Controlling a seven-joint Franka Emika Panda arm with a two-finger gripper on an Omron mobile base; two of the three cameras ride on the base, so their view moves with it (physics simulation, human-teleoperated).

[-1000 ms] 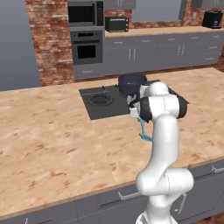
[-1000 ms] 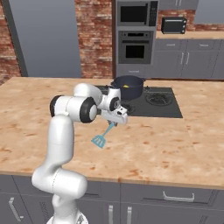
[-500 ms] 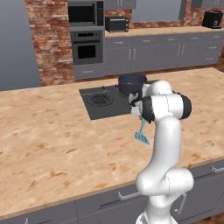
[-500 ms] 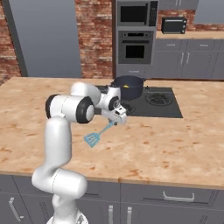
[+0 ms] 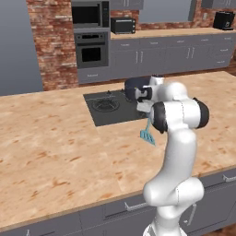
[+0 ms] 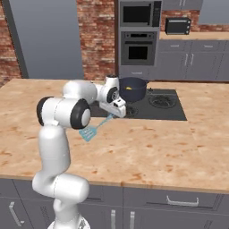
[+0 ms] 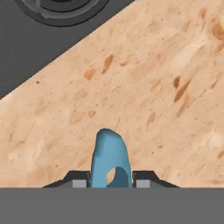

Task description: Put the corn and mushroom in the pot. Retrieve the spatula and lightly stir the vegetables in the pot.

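Observation:
My gripper [image 6: 117, 112] is shut on the handle of the teal spatula [image 6: 95, 129], held over the counter just in front of the cooktop. The slotted head [image 5: 147, 135] hangs down and away from the hand. In the hand view the handle's end [image 7: 109, 158] sticks up between my fingertips [image 7: 78, 179]. The dark pot [image 6: 134, 89] stands on the stove just behind the hand, and a yellow bit of corn [image 6: 129, 88] shows inside it. In the left base view my arm partly covers the pot [image 5: 132, 86]. The mushroom is hidden.
The black cooktop [image 6: 166, 108] with a bare burner [image 5: 105, 104] sits in the island counter [image 5: 50, 143]. The burner's edge [image 7: 61, 11] shows at the top of the hand view. A wall oven [image 6: 138, 49] and grey cabinets stand far behind.
The hand has turned with the spatula in it. The spatula head has swung up and sideways, from hanging nearly straight down to a slant.

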